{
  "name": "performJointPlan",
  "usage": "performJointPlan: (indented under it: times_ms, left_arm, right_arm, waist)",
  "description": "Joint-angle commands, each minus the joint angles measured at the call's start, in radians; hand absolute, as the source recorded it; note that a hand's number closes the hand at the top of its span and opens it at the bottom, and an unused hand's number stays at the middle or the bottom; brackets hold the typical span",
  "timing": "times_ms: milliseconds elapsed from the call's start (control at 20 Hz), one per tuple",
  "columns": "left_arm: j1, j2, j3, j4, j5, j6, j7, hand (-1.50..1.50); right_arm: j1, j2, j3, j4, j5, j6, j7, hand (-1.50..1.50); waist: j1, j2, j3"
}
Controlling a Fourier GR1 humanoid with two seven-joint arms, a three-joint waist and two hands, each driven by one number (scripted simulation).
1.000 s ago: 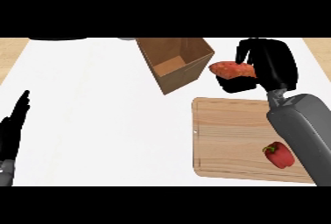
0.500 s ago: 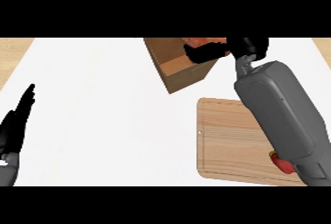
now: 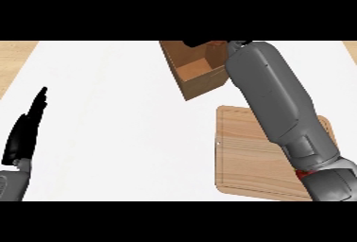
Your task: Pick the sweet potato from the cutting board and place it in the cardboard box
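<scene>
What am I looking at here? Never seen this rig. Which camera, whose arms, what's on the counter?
One camera, at a humanoid robot's head, looking steeply down at a white counter. The grey forearms are its own. The right forearm stretches across the wooden cutting board to the open cardboard box; its black robot hand barely shows at the box's top, so I cannot tell whether it holds anything. Only a sliver of the sweet potato is visible, by that hand. A red sliver peeks from under the arm. The left robot hand rests open at the left edge.

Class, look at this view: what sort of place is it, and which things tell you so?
Probably a kitchen counter: a white worktop with wooden edging, a wooden cutting board lying on it, and an open cardboard box beside the board.
</scene>
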State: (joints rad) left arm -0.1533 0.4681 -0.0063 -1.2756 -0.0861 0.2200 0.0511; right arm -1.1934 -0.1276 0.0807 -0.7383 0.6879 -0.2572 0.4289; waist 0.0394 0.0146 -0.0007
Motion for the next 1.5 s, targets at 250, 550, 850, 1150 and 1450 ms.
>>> performJointPlan:
  times_ms: [250,550,850,1150,1450]
  left_arm:
    - [-0.043,-0.014,0.0,0.019,-0.011,-0.018,-0.013,0.0]
    - [-0.052,-0.011,0.004,0.002,-0.011,-0.026,-0.013,0.0]
    - [-0.046,-0.021,-0.006,0.015,-0.023,-0.031,-0.012,0.0]
    - [-0.062,-0.01,0.0,-0.005,-0.029,-0.033,0.015,0.0]
    - [-0.037,-0.011,0.009,-0.031,-0.032,-0.023,0.042,0.0]
  right_arm:
    - [-0.13,0.027,-0.064,0.385,0.042,-0.128,-0.1,1.5]
    - [-0.141,0.029,-0.189,0.474,-0.059,-0.152,-0.08,-1.5]
    - [-0.135,0.077,-0.217,0.506,-0.07,-0.258,-0.172,-1.5]
    - [-0.148,0.04,-0.272,0.467,-0.109,-0.345,-0.316,-1.5]
    - [-0.103,0.003,-0.402,0.406,-0.233,-0.412,-0.468,-1.5]
  waist:
    - [0.033,0.018,-0.001]
    - [0.051,0.025,0.001]
    - [0.057,0.026,0.001]
    - [0.051,0.022,0.002]
    - [0.035,0.012,0.003]
